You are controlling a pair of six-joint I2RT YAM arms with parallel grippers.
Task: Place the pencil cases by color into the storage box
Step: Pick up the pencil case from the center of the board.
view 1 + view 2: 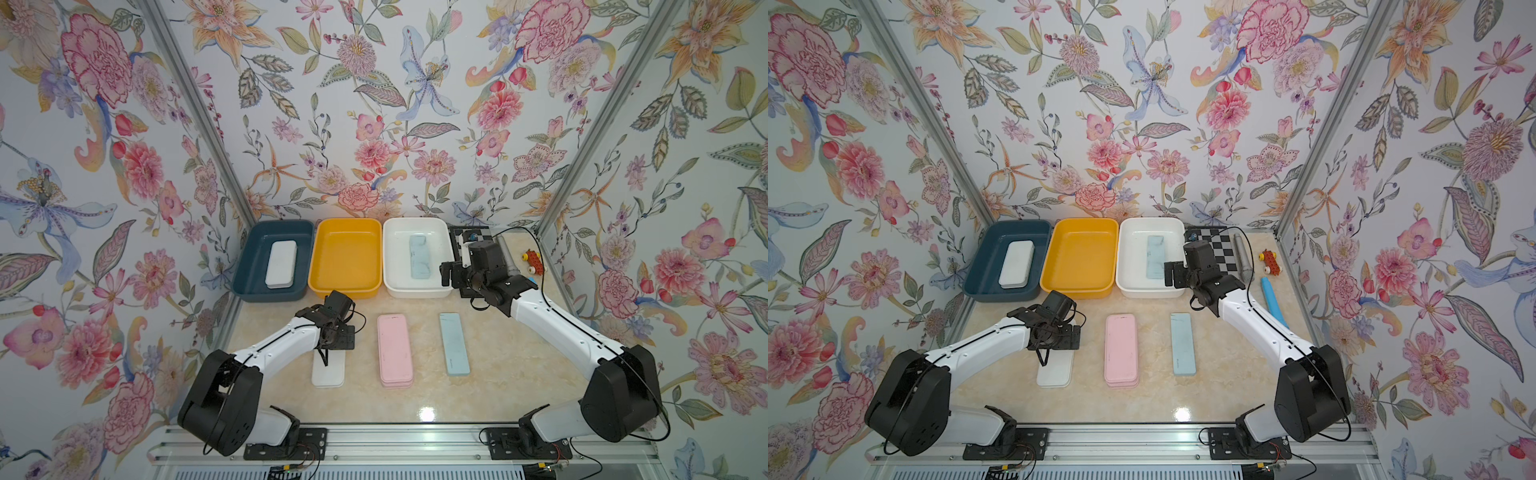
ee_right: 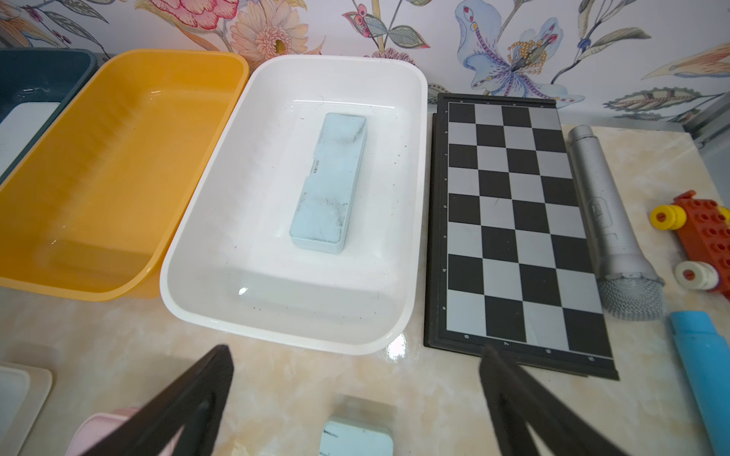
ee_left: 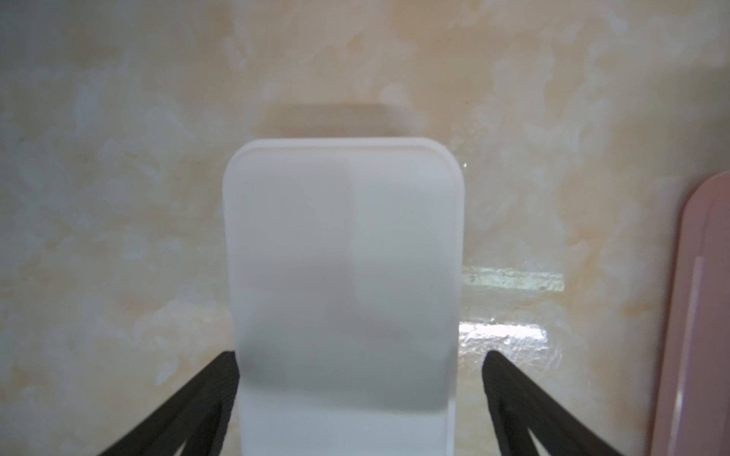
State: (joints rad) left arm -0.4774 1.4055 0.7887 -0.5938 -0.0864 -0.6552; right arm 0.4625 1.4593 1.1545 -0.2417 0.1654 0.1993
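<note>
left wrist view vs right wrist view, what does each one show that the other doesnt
Only the left wrist view: the left claw, open, straddling the white pencil case.
Only the right wrist view: the yellow bin, the white bin holding a light blue pencil case, the chessboard, the silver microphone and the right claw, open and empty.
Both: the marble tabletop and an edge of the pink pencil case.

Pencil cases (image 1: 395, 351) before boxes (image 1: 345, 257); chessboard (image 1: 1225, 253) right.
</note>
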